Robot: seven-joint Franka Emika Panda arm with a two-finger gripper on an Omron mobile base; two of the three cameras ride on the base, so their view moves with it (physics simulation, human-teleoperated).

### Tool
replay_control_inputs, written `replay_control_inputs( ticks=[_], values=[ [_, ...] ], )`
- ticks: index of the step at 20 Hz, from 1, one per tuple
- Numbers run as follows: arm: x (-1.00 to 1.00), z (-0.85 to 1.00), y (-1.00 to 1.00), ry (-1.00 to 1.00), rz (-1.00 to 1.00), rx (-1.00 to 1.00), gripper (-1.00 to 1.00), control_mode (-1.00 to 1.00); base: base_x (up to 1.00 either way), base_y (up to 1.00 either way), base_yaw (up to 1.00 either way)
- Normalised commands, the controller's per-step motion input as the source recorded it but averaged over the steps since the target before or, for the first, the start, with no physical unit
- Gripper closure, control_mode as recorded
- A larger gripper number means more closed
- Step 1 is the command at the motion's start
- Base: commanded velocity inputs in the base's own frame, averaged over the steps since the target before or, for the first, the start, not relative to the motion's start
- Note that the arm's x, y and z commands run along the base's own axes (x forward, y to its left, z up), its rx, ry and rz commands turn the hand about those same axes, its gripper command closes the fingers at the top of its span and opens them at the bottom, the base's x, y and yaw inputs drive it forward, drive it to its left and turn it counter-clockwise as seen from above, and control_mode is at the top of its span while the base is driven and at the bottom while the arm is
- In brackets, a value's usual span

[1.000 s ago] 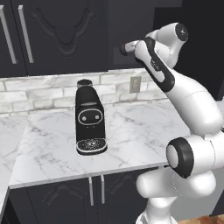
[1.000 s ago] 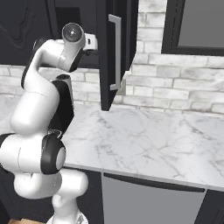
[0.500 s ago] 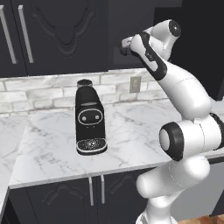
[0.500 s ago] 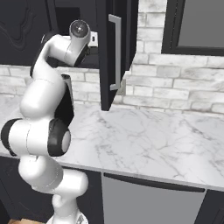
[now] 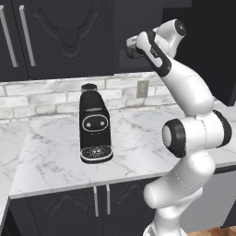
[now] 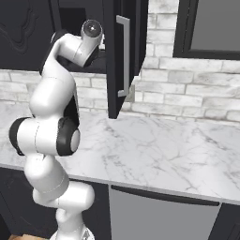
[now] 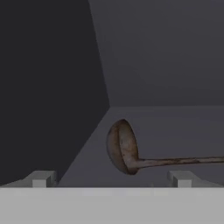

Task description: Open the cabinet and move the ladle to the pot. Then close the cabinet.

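Dark, rigid ladle (image 7: 124, 151) lay inside the cabinet (image 6: 123, 56) | our claw (image 7: 111, 178) spread | we judged it light, best pinched mid-handle.

The robot arm (image 5: 184, 92) is white, smooth and shiny, made of fat round tubes. Its joints are dark rings and round black caps with grey middles. The base is chunky and white. The two finger tips (image 7: 40, 178) are small grey blocks.
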Motion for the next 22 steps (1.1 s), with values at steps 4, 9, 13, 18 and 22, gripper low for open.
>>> replay_control_inputs(
  ticks=[4,9,13,18,22],
  values=[
    [0.23,-0.13,0.0,0.03,0.0,0.09,-1.0,-1.0,0.0,0.0,0.0],
    [0.19,-0.22,0.0,0.03,0.0,0.07,-1.0,-1.0,0.0,0.0,0.0],
    [0.17,-0.11,0.0,0.0,0.0,0.08,-1.0,-1.0,0.0,0.0,0.0],
    [0.2,-0.08,0.0,0.01,0.0,0.08,-1.0,-1.0,0.0,0.0,0.0],
    [0.24,-0.09,0.0,0.04,0.0,0.07,-1.0,-1.0,0.0,0.0,0.0]
  ],
)
